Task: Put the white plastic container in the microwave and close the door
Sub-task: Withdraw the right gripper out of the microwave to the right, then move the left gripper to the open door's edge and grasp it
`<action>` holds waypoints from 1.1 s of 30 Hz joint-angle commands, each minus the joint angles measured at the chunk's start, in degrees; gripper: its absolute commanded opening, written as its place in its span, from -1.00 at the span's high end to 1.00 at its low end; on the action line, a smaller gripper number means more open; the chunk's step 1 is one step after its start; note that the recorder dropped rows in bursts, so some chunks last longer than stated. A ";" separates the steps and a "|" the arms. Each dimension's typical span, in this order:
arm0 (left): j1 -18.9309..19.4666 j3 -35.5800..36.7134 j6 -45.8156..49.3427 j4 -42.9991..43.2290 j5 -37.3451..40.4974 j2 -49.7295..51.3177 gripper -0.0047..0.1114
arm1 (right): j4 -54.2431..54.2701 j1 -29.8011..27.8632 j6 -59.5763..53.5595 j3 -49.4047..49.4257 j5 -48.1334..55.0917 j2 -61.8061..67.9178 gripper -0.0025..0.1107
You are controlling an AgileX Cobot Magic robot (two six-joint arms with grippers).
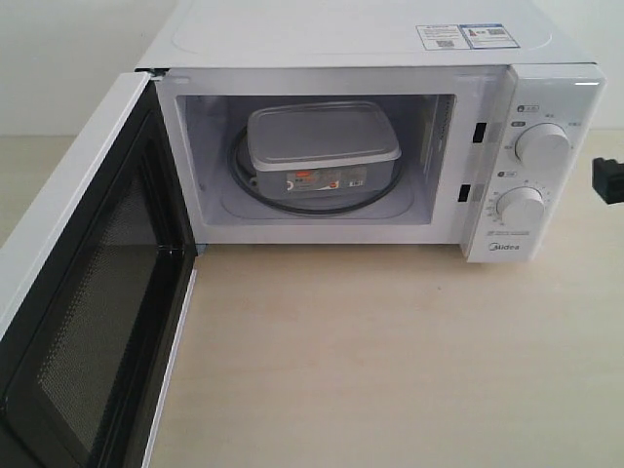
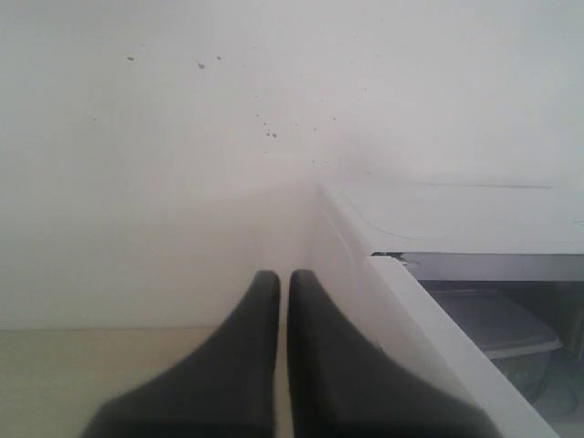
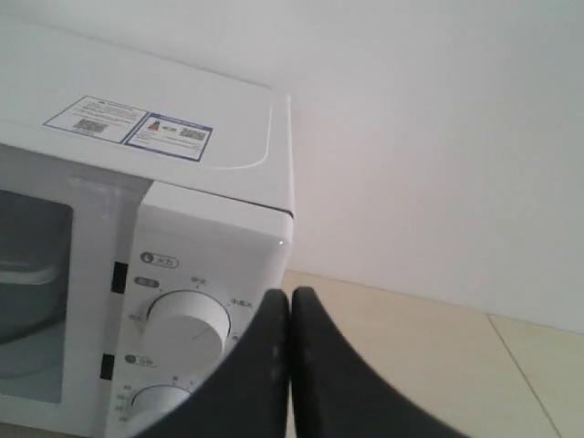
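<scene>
The white plastic container (image 1: 322, 148) rests on the glass turntable (image 1: 292, 203) inside the white microwave (image 1: 546, 97), its red-and-white label facing out. The door (image 1: 93, 322) hangs wide open at the left, black mesh face showing. My left gripper (image 2: 284, 278) is shut and empty, held behind the open door's white edge (image 2: 429, 319); the container (image 2: 497, 324) shows past it. My right gripper (image 3: 291, 297) is shut and empty, hovering beside the knob panel (image 3: 187, 319); only a dark part of it (image 1: 608, 179) shows at the exterior view's right edge.
Light wooden tabletop (image 1: 370, 351) spreads in front of the microwave. A pale wall (image 3: 438, 137) stands behind it. Two stickers (image 1: 460, 36) lie on the microwave's top.
</scene>
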 commanded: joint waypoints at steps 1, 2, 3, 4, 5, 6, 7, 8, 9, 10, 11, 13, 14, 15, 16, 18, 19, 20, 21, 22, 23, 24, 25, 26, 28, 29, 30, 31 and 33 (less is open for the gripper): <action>-0.28 -0.54 0.44 0.28 -0.27 0.28 0.84 | 0.46 -1.87 -0.66 0.03 3.70 -2.66 0.96; -0.28 -0.54 0.44 0.28 -0.13 0.28 0.84 | 0.60 -1.87 -1.73 0.03 4.24 -3.10 0.96; -0.28 -0.54 0.44 0.28 -0.13 0.28 0.84 | 0.94 -1.87 -3.13 0.13 4.34 -3.10 0.96; -0.28 -0.54 0.44 0.28 0.00 0.28 0.84 | 1.46 -1.87 -5.41 0.27 4.34 -3.10 0.96; -0.28 -0.54 0.44 0.28 0.11 0.28 0.84 | 2.45 -1.87 -7.64 0.52 3.97 -3.10 0.96; -0.28 -0.54 0.44 0.52 0.25 0.28 0.84 | 3.86 -1.87 -8.87 0.64 2.98 -3.10 0.96; -0.28 -0.54 0.44 0.51 0.35 0.28 0.84 | 6.11 -1.87 -9.58 0.64 1.92 -3.10 0.96; -0.28 -0.54 0.44 0.51 0.35 0.28 0.84 | 7.79 -1.87 -9.93 0.64 0.19 -3.10 0.96; -0.28 -0.54 0.44 0.51 0.35 0.28 0.84 | 8.90 -1.87 -9.93 0.64 -1.89 -3.10 0.96; -0.28 -0.54 0.44 0.51 0.35 0.28 0.84 | 9.57 -1.87 -9.93 0.64 -3.92 -3.10 0.96; -0.28 -0.54 0.44 0.51 0.48 0.28 0.84 | 9.68 -1.87 -9.21 0.64 -5.30 -3.10 0.96; -0.28 -0.54 0.44 0.51 0.88 0.28 0.84 | 9.68 -1.87 -8.45 0.64 -6.16 -3.10 0.96; -0.28 -0.54 0.44 0.51 1.04 0.45 0.84 | 9.68 -1.87 -8.47 0.64 -6.28 -3.10 0.96; -0.28 -0.54 0.44 0.51 1.60 0.57 0.84 | 9.79 -1.87 -8.21 0.64 -6.31 -3.10 0.96; -0.28 -0.54 0.44 0.51 1.95 0.67 0.84 | 9.87 -1.87 -7.78 0.64 -6.40 -3.10 0.96; -0.28 -0.68 0.44 0.51 3.10 1.65 0.84 | 10.17 -1.87 -7.77 0.64 -6.40 -3.10 0.96; -0.28 -0.95 0.44 0.51 4.07 2.37 0.84 | 10.17 -1.87 -7.77 0.64 -6.40 -3.10 0.96; -0.28 -1.62 0.44 0.51 5.56 3.30 0.84 | 10.17 -1.87 -7.77 0.64 -6.40 -3.10 0.96; -0.28 -2.73 0.44 0.51 7.59 4.44 0.84 | 10.17 -1.87 -7.77 0.64 -6.40 -3.10 0.96; -0.28 -3.90 0.44 0.51 9.98 5.48 0.84 | 10.17 -1.87 -7.77 0.64 -6.40 -3.10 0.96; -0.28 -5.66 0.97 0.51 12.58 6.98 0.84 | 10.17 -1.87 -7.77 0.64 -6.40 -3.10 0.96; -0.28 -7.73 1.64 0.51 15.47 8.63 0.84 | 10.17 -1.87 -7.77 0.64 -6.40 -3.10 0.96; -0.28 -9.97 2.20 0.51 17.74 10.03 0.84 | 10.28 -1.87 -7.77 0.64 -6.77 -3.10 0.96; -0.28 -12.32 2.16 0.51 20.61 11.83 0.84 | 10.68 -1.87 -7.77 0.64 -7.49 -3.10 0.96; -0.28 -16.63 2.16 0.51 25.86 15.32 0.84 | 11.76 -1.87 -7.63 0.64 -8.88 -3.10 0.96; -0.28 -18.92 2.16 0.51 28.84 17.35 0.84 | 12.52 -1.87 -7.10 0.64 -9.59 -3.10 0.96; -0.28 -22.47 2.16 -0.46 33.96 21.32 0.84 | 13.94 -1.87 -5.51 0.64 -10.71 -3.10 0.96; -0.28 -23.98 2.16 -1.15 36.46 23.27 0.84 | 14.89 -1.87 -4.25 0.64 -11.33 -3.10 0.96; -0.28 -26.34 3.30 -3.55 42.56 28.19 0.84 | 16.96 -1.87 -2.79 0.64 -12.80 -3.10 0.96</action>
